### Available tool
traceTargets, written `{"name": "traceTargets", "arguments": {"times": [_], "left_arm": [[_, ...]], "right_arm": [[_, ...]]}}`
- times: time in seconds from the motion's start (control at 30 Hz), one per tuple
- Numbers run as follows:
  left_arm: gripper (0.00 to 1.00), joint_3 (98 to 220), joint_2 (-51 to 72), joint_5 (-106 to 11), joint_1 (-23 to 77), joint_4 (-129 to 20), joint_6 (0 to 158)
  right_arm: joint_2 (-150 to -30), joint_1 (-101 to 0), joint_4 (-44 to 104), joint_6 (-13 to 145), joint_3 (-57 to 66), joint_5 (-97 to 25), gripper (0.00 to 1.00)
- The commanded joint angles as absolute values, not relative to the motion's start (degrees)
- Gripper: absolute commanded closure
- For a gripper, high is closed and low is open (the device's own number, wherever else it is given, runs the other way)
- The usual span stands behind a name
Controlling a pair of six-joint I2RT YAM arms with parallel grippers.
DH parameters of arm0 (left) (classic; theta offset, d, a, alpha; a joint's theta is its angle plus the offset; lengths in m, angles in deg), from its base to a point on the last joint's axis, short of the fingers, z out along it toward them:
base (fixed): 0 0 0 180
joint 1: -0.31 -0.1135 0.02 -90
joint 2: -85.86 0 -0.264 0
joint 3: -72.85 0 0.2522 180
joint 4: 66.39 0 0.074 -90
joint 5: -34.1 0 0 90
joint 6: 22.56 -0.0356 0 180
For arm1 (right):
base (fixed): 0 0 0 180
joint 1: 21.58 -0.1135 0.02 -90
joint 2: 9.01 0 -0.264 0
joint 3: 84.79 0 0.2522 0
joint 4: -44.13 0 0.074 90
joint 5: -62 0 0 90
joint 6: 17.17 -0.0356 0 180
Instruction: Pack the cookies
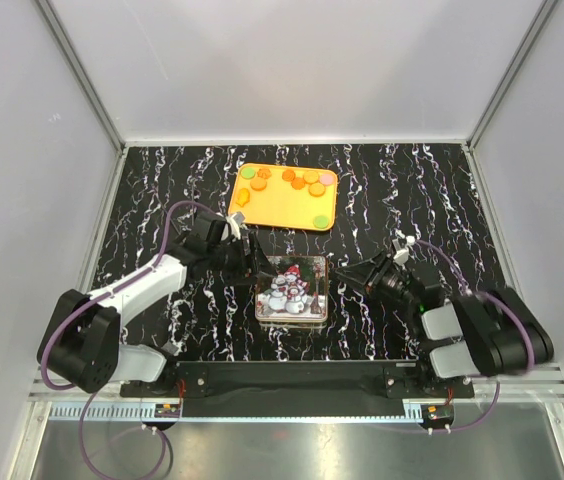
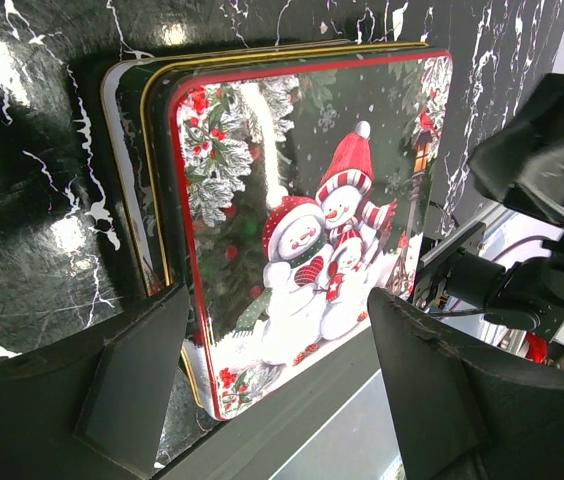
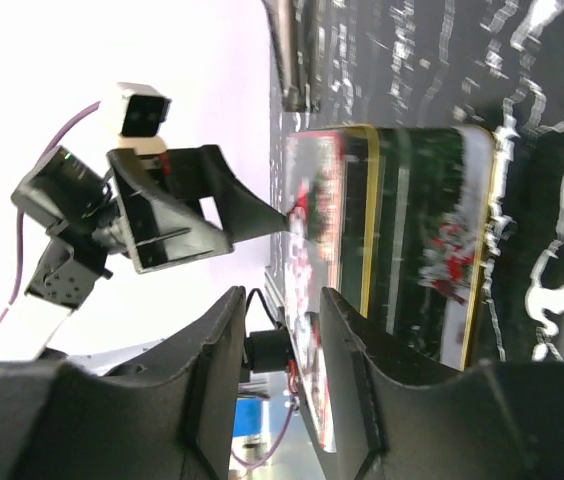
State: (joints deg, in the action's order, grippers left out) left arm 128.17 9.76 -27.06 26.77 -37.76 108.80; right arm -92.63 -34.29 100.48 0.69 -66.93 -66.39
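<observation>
- Between the wide-spread fingers [image 2: 132,370] of the left gripper [image 2: 277,305], the tin [image 2: 302,200] edge is framed, likely so it can be opened.
- Right gripper [image 3: 282,300] is held narrowly parted, empty, beside it.
- Beyond the tin, cookies [image 1: 299,182] are laid out on the tray [image 1: 280,210].

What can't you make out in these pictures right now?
- Inside of the tin: hidden under its snowman lid in every view.
- Cookies on the orange tray: too small in the top view to tell their shapes, and outside both wrist views.
- Picture on the tin: blurred in the right wrist view.
</observation>
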Motion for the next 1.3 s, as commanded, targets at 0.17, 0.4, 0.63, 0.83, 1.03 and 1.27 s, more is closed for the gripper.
{"name": "traceTargets", "arguments": {"times": [0.17,0.4,0.63,0.83,1.03,1.27], "left_arm": [[0.23,131.7,9.39,-27.86,27.47,-37.34,107.61],[0.23,131.88,8.95,-28.21,27.55,-36.9,107.25],[0.23,131.96,8.95,-28.47,27.64,-36.46,106.99],[0.23,132.67,8.43,-28.91,27.82,-35.15,106.46],[0.23,134.16,7.72,-30.31,28.26,-32.95,105.5],[0.23,136.01,5.44,-31.55,29.05,-31.1,104.53]], "right_arm": [[-65.64,-33.89,59.59,15.07,-61.28,-59.47,0.51],[-57.7,-33.97,46.72,18.16,-57.32,-58.4,0.48],[-62.27,-33.97,44.97,20.62,-55.83,-58.76,0.48],[-63.77,-34.06,44.36,22.29,-55.57,-58.59,0.48],[-65.87,-35.29,43.2,23.79,-54.51,-57.8,0.47],[-68.78,-41.79,41.36,24.58,-51.53,-52.0,0.43]]}}
